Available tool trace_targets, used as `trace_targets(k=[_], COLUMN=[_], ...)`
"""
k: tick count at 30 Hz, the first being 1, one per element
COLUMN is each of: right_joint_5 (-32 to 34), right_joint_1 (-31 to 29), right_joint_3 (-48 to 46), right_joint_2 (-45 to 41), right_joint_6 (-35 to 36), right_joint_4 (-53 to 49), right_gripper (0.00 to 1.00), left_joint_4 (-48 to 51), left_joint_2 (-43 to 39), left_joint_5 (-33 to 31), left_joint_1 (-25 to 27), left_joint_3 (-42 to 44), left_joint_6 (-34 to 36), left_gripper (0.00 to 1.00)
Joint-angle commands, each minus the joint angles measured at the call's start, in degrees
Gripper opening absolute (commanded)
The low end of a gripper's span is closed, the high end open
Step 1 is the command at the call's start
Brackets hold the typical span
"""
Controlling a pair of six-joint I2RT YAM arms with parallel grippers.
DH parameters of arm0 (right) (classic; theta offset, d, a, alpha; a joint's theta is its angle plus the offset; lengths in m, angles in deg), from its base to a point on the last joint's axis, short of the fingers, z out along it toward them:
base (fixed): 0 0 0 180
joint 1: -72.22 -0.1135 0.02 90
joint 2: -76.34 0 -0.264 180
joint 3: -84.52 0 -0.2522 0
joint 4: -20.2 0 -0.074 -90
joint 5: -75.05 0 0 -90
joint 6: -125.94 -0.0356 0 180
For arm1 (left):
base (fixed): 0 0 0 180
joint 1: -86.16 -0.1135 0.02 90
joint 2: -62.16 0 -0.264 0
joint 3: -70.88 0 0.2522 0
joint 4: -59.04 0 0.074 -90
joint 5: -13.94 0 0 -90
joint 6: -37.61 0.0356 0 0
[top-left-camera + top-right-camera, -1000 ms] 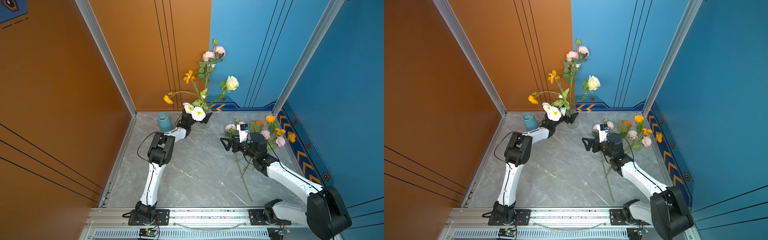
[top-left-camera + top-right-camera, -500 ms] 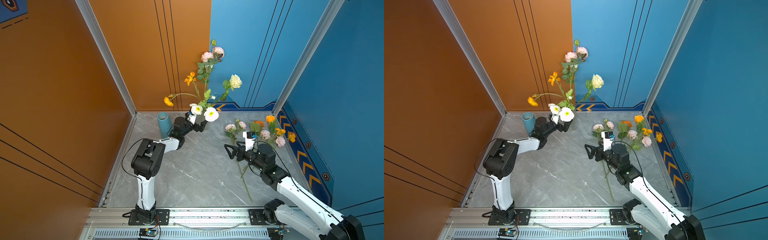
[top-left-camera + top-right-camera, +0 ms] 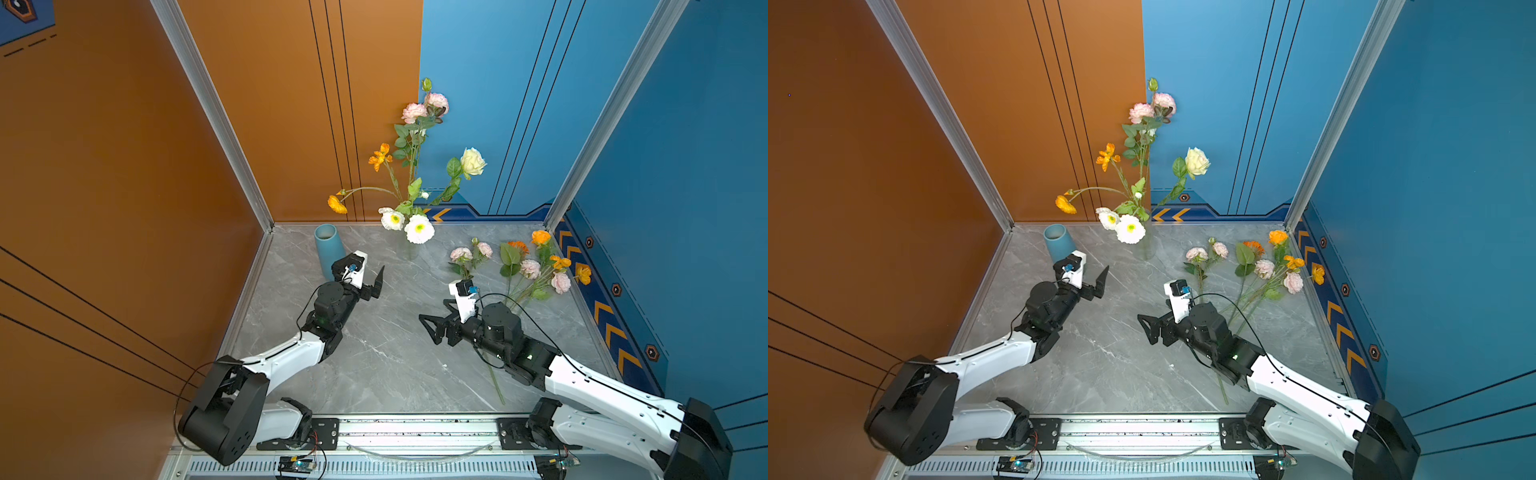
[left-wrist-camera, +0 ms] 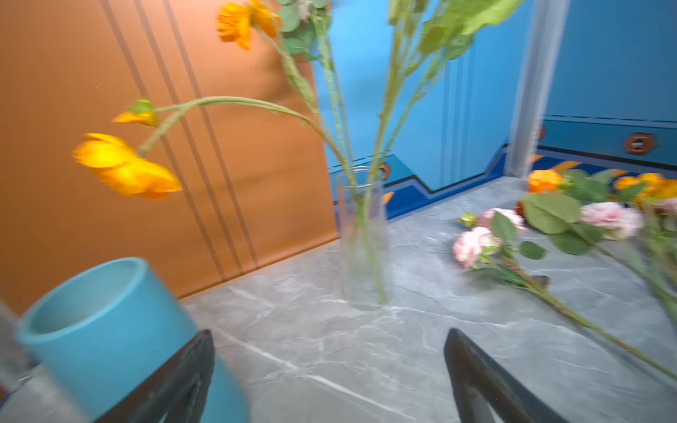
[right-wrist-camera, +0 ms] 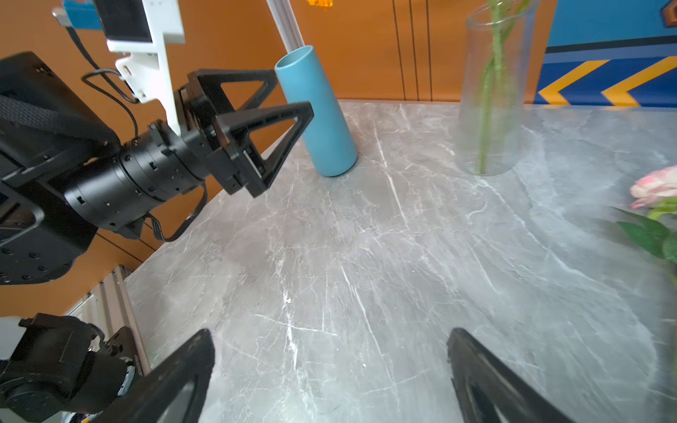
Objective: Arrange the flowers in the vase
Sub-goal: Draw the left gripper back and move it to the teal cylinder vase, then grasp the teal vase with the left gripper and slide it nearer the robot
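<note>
A clear glass vase (image 3: 409, 249) (image 3: 1147, 246) (image 4: 362, 249) (image 5: 491, 102) stands near the back wall. It holds several flowers (image 3: 415, 183) (image 3: 1142, 174): pink ones on top, orange ones, a cream rose and two white ones with yellow centres. More flowers (image 3: 528, 270) (image 3: 1262, 270) (image 4: 549, 227), pink and orange, lie on the table at the right. My left gripper (image 3: 366, 277) (image 3: 1090, 280) (image 4: 329, 333) is open and empty, in front and to the left of the vase. My right gripper (image 3: 432, 309) (image 3: 1152, 309) (image 5: 329, 331) is open and empty over bare table, left of the lying flowers.
A tall blue cylinder vase (image 3: 329, 249) (image 3: 1059, 245) (image 4: 102, 329) (image 5: 318, 117) stands at the back left, right beside my left gripper. One long stem (image 3: 496, 382) runs under my right arm. Orange and blue walls close the table (image 3: 395, 365) on three sides.
My left gripper has drawn back from the glass vase, leaving the white flowers in it. My right arm has also pulled back toward the front. Both jaws stayed wide.
</note>
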Motion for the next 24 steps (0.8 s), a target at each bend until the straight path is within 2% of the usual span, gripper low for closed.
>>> trace_targets(k=[1,4,7,14,18,24], right_joint_5=[2.3,1.1,-0.3,-0.9,-1.7,-4.0], right_joint_1=[-1.9,-3.1,-3.9,-5.4,-4.7,-3.0], right_joint_3=[3.4,4.6,5.6,7.7,8.2,9.3], right_joint_2=[4.6,8.9,12.2,16.4,18.2,20.9], right_joint_6=[1.1,-0.3,-1.7,-1.2,-0.7,-0.7], right_joint_4=[4.3,7.9,10.7,11.5,11.9,12.5], right_gripper=[1.0,1.0,1.0,1.0,1.0,1.0], left_joint_4=[8.8,8.8,8.3,6.5,6.3,2.1], left_joint_2=[-2.4,-1.7,1.7,12.4,17.4,26.1], left_joint_5=[-12.0,-5.6,-2.3,5.5,6.4,13.4], left_joint_1=[-4.8,-11.5,-15.2,-19.8,-20.7,-22.9], left_joint_3=[1.0,0.3,-3.1,-11.9,-16.3,-21.4], left_joint_6=[4.0,-0.2,-3.4,-6.1,-6.5,-10.2], left_gripper=[0.98,0.98,0.98,0.98,0.98,0.98])
